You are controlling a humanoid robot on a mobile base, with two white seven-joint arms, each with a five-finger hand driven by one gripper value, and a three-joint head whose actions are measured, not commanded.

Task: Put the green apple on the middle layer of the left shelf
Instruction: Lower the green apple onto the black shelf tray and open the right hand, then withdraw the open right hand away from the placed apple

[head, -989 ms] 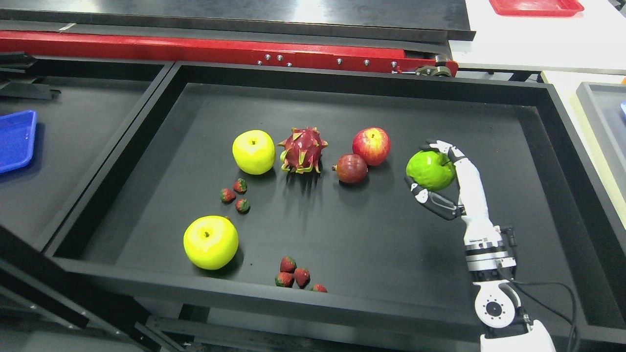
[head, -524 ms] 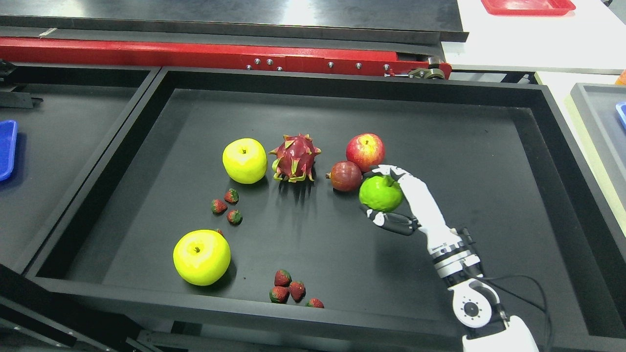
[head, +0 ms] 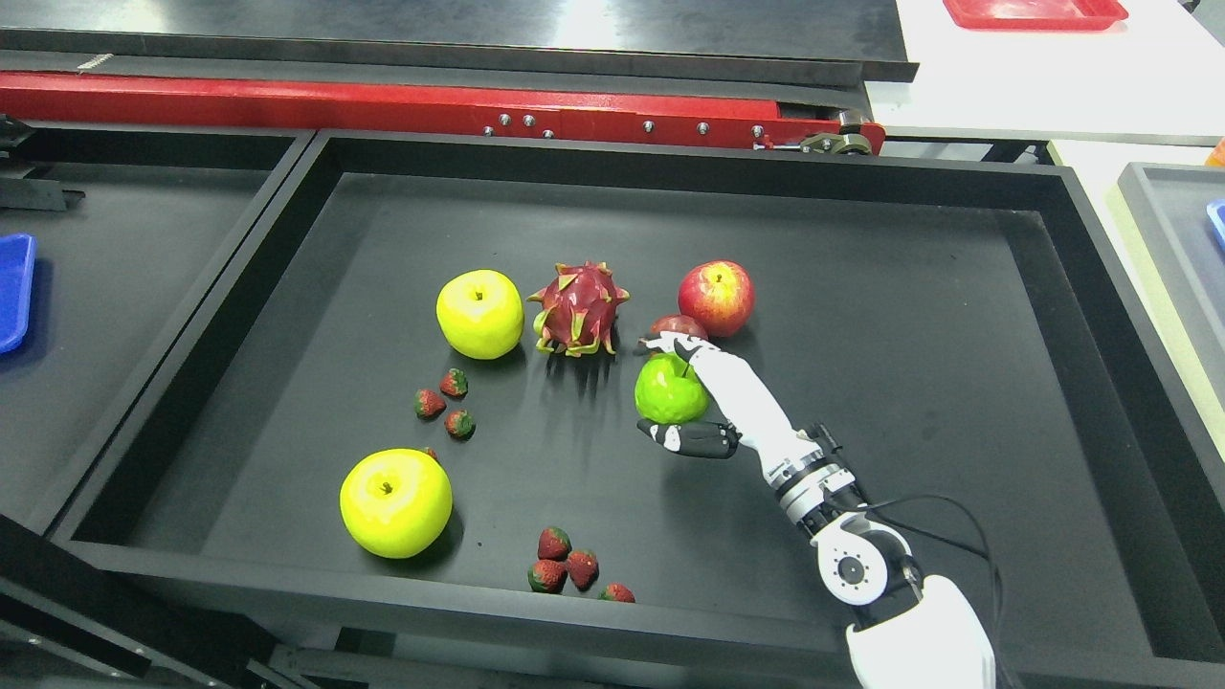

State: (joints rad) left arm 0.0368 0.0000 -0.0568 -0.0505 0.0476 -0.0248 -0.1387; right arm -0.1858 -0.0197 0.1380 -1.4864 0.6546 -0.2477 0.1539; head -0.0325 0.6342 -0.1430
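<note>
My right hand (head: 681,394) comes in from the lower right and is shut on the green apple (head: 668,392), holding it above the middle of the black tray (head: 957,316). The thumb curls under the apple and the fingers rest over its top. Just behind the apple, a dark red fruit (head: 678,326) is partly hidden. The left arm is out of view.
In the tray lie a red apple (head: 716,297), a dragon fruit (head: 579,308), two yellow apples (head: 479,313) (head: 395,501) and strawberries (head: 442,399) (head: 565,568). A second black tray (head: 115,287) adjoins on the left, holding a blue tray (head: 11,292). A red rail (head: 383,105) runs behind.
My right hand has carried the green apple leftward, from the tray's right side to in front of the dark red fruit. The camera shifted slightly between the oldest frame and the later ones.
</note>
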